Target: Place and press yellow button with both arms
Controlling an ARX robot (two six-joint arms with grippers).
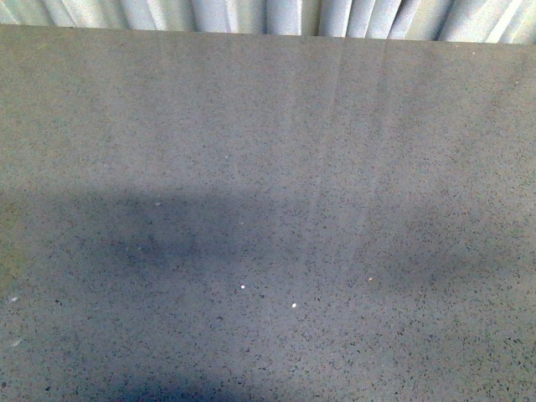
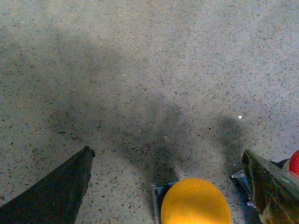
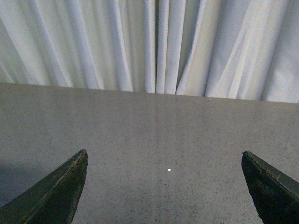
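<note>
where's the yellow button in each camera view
Front view: not in it.
Left wrist view: the yellow button sits at the picture's lower edge, within the open left hand.
Right wrist view: not in it.
Shared landmark: the speckled grey tabletop, in all three.

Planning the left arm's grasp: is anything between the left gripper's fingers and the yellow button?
Nothing visible. The yellow button sits in the gap of the open left gripper; a red object shows beyond one finger, outside that gap.
</note>
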